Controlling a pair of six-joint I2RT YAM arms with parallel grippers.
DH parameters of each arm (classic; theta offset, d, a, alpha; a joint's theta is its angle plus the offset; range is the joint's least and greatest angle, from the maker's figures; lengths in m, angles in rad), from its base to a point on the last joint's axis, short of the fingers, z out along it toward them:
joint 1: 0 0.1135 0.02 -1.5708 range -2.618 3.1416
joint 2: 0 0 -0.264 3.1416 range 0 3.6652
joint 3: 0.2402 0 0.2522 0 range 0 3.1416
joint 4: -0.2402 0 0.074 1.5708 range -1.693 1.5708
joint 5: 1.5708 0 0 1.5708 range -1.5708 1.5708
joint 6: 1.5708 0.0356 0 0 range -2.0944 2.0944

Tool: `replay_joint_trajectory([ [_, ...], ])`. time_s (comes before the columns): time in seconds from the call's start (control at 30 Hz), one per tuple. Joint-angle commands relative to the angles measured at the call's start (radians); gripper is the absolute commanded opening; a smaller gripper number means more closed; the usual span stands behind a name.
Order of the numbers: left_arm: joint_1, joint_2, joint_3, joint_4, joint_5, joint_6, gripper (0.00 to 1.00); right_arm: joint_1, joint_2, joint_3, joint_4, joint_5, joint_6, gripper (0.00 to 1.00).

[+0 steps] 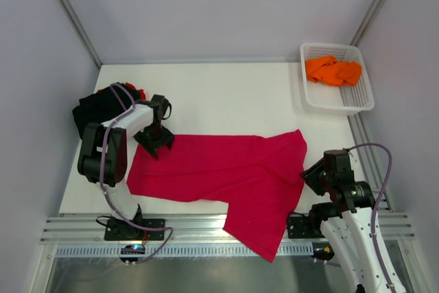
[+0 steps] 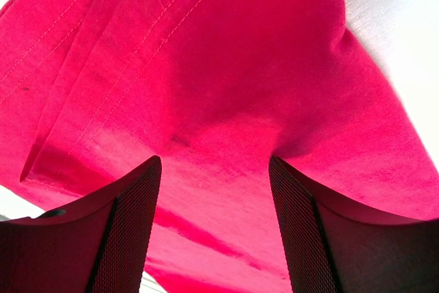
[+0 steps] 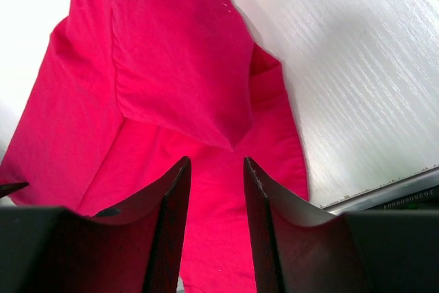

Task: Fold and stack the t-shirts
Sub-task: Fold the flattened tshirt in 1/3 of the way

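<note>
Top external: we see the crimson t-shirt [image 1: 226,169] laid out across mid-frame on the table [image 1: 219,94], its lower flap reaching past the table's bottom edge. At the shirt's left end the left hand [image 1: 156,145] sits w/ fingers spread, cloth under them, nothing pinched. At its right edge is the right hand [image 1: 307,175]; right wrist cam shows us a narrow gap btwn its fingers, no cloth caught. Upper right, an orange t-shirt [image 1: 333,70] lies bunched in the white basket [image 1: 363,104]. Far left, a black t-shirt [image 1: 96,111] sits heaped beside the left arm.
</note>
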Motion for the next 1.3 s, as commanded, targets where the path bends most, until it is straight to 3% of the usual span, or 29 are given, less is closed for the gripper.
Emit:
replay_joint_trajectory([
  [0.0,-0.003,-0.023,0.039,-0.019,-0.003,-0.006,0.66,0.0,0.028,0.049,0.047,0.019,-0.032,0.41],
  [0.13,-0.003,-0.054,0.055,-0.029,0.007,-0.005,0.66,0.0,0.08,0.043,0.272,-0.108,-0.109,0.41],
  [0.37,-0.02,-0.11,0.119,-0.036,0.018,0.024,0.66,0.003,0.383,0.067,0.631,-0.263,-0.277,0.41],
  [0.5,-0.02,-0.185,0.139,0.066,0.152,0.133,0.68,0.043,0.561,0.107,0.827,-0.343,-0.328,0.41],
  [0.6,-0.02,-0.271,0.151,0.195,0.275,0.222,0.7,0.14,0.655,0.162,0.927,-0.385,-0.382,0.41],
  [0.77,-0.02,-0.343,0.209,0.269,0.369,0.27,0.74,0.287,0.922,0.318,0.966,-0.382,-0.423,0.41],
  [1.03,-0.02,-0.382,0.282,0.163,0.308,0.317,0.75,0.304,1.083,0.434,0.919,-0.333,-0.451,0.41],
  [1.27,-0.02,-0.446,0.242,0.289,0.472,0.25,0.77,0.324,1.243,0.515,0.825,-0.409,-0.517,0.41],
])
